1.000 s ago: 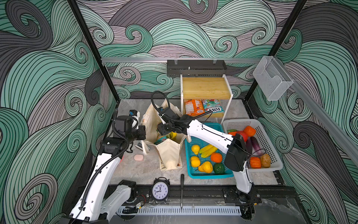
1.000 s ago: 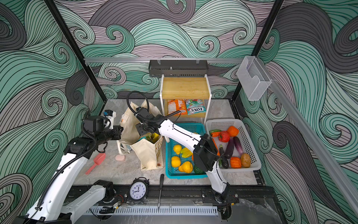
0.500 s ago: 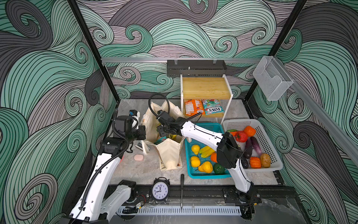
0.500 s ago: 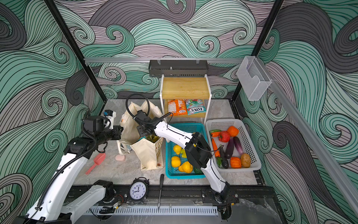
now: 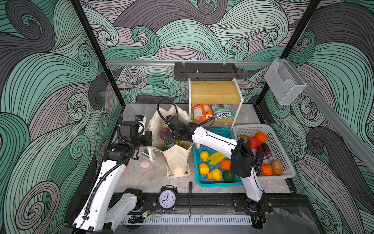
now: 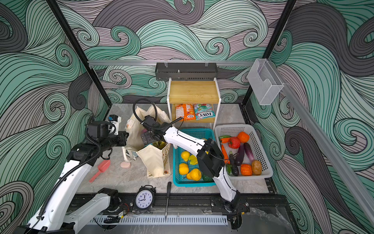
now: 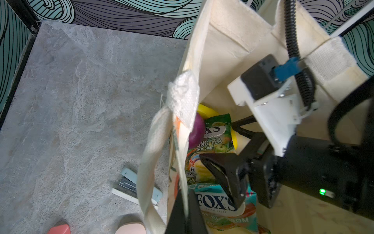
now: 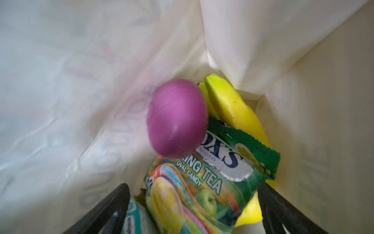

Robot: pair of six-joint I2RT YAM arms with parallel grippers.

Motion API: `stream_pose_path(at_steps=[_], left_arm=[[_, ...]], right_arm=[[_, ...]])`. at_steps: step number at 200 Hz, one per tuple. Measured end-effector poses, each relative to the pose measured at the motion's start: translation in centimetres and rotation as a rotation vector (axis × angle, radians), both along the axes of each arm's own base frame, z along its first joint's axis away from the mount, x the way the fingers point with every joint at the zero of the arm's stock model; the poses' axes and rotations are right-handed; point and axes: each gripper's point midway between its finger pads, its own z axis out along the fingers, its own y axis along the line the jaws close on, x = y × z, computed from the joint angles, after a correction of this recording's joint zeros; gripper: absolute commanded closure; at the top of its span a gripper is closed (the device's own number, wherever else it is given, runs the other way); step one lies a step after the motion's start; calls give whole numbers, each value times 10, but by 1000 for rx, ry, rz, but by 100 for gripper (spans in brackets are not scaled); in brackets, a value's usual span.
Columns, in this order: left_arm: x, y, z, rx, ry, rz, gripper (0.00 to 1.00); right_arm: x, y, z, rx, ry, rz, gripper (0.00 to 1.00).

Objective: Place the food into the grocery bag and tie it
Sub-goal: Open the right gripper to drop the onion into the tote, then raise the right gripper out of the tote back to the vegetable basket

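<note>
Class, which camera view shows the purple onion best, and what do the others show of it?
The right wrist view: the onion fills the middle, slightly blurred, overlapping the green packet inside the bag. The left wrist view shows part of it behind the bag's edge. In a top view it is a small purple patch.

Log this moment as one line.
left fingers: shut on grocery bag rim | right fingers: open inside bag | purple onion: loose in bag, over green candy packet | tie: not done

Hemmed close around right gripper by grocery bag cloth; blocked just ahead by purple onion, green packet, bananas; seemingly free only behind.
</note>
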Motion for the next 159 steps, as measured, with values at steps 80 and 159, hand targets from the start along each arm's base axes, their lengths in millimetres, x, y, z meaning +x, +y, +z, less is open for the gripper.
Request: stream_pose_path(at_steps=[80, 159], left_arm=[[0, 1, 0, 3, 0, 1, 100], [0, 1, 0, 10, -2, 2, 100]], right_arm=[[-61, -96, 177, 295, -264, 7, 1], [-62, -261, 158, 202, -348, -300, 1]])
